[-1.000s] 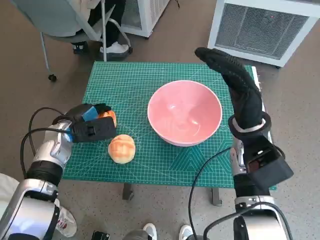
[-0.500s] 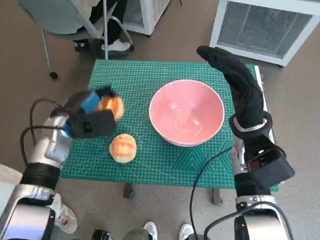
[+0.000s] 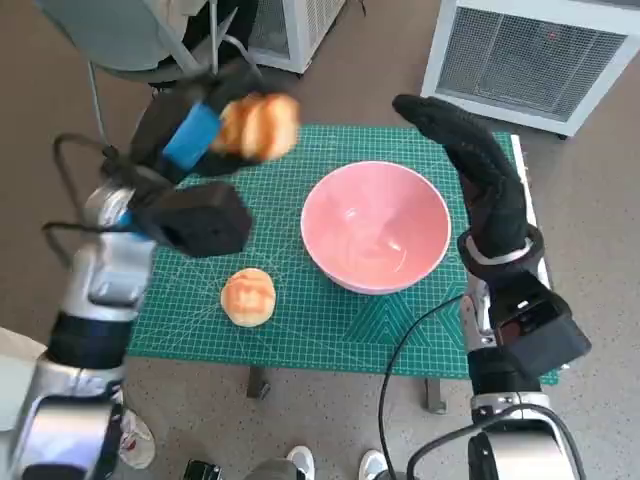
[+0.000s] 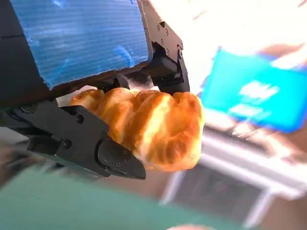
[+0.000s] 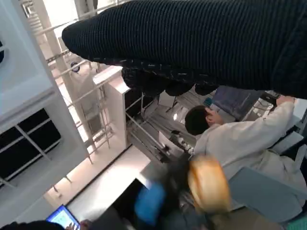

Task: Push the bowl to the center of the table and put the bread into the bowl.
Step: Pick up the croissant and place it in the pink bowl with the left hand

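Above table's 10 o'clock edge, left hand [image 3: 190, 135] grips bread [image 3: 259, 125]; right hand [image 3: 470, 160], fingers open, stays still high above table, at bowl's 2 o'clock. Carry bread w/o tilting, release low over bowl ctr. Second bread [image 3: 247, 296] waits at 7 o'clock.

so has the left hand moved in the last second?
Yes. The left hand, holding a bread roll, has risen from beside the roll lying on the mat toward the mat's far edge, nearer the bowl.
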